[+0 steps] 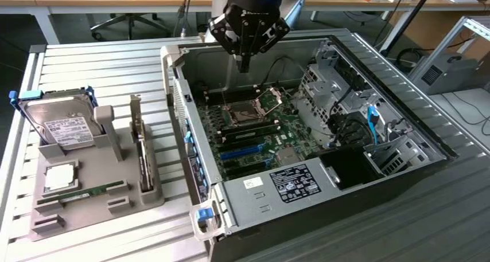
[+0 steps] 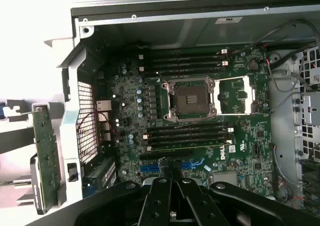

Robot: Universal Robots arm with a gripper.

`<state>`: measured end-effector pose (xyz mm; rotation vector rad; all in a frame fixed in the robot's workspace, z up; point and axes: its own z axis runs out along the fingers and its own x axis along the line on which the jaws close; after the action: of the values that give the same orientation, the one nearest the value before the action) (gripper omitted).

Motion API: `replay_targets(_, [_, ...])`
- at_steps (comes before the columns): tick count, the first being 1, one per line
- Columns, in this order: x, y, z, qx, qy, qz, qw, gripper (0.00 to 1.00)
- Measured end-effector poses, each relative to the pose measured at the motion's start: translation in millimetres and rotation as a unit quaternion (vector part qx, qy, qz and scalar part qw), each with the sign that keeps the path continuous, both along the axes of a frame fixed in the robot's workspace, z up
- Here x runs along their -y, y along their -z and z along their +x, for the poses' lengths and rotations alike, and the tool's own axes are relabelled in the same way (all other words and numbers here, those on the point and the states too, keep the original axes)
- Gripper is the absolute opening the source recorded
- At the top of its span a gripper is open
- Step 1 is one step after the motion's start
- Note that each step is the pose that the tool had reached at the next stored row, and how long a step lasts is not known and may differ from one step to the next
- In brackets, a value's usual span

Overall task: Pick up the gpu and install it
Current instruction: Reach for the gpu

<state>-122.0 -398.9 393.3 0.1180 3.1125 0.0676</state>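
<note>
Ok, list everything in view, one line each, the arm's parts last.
table: one, light grey slats, under everything
computer case: one, silver, open, exterior view's right
motherboard: one, green, inside the case
processor socket: one, silver, open, on the motherboard
holder: one, grey, exterior view's left
hard drive: one, silver, white label, in the holder
gpu: one, green, on edge in the holder
memory stick: one, green, flat in the holder
processor chip: one, silver, flat in the holder
gripper: one, black, shut, empty, above the case

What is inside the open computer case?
A green motherboard with an open CPU socket, black memory slots, blue slots and cables. The shut hand hangs above it, holding nothing. What lies under the black cover is hidden.
</note>
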Motion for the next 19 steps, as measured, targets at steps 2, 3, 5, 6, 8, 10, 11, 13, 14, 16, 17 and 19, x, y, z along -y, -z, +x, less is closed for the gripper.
replay_targets(2, [0.0, 0.0, 0.0, 0.0, 0.0, 0.0, 1.0, 0.11])
replay_targets(3, [0.0, 0.0, 0.0, 0.0, 0.0, 0.0, 1.0, 0.11])
replay_targets(5, [0.0, 0.1, -1.0, 0.0001, 0.0, 0.0, 1.0, 0.11])
replay_targets(6, [0.0, 0.1, -2.6, 0.0, 0.0, 0.0, 1.0, 0.11])
replay_targets(8, [0.0, 0.1, -5.7, 0.0, 0.0, 0.0, 1.0, 0.11])
replay_targets(10, [0.0, 0.2, -11.4, 0.0, 0.0, 0.0, 1.0, 0.11])
replay_targets(11, [0.0, 0.2, -15.6, 0.0, 0.0, 0.0, 1.0, 0.11])
replay_targets(13, [-0.1, 0.3, -25.5, 0.0, 0.0, 0.0, 1.0, 0.11])
replay_targets(14, [-0.1, 0.3, -29.2, 0.0, 0.0, 0.0, 1.0, 0.11])
replay_targets(16, [-0.2, 0.4, -34.0, 0.0, 0.0, 0.0, 1.0, 0.11])
replay_targets(17, [-0.2, 0.4, -36.7, 0.0, 0.0, 0.0, 1.0, 0.11])
replay_targets(19, [-0.3, 0.4, -45.1, 0.0, 0.0, 0.0, 1.0, 0.11])
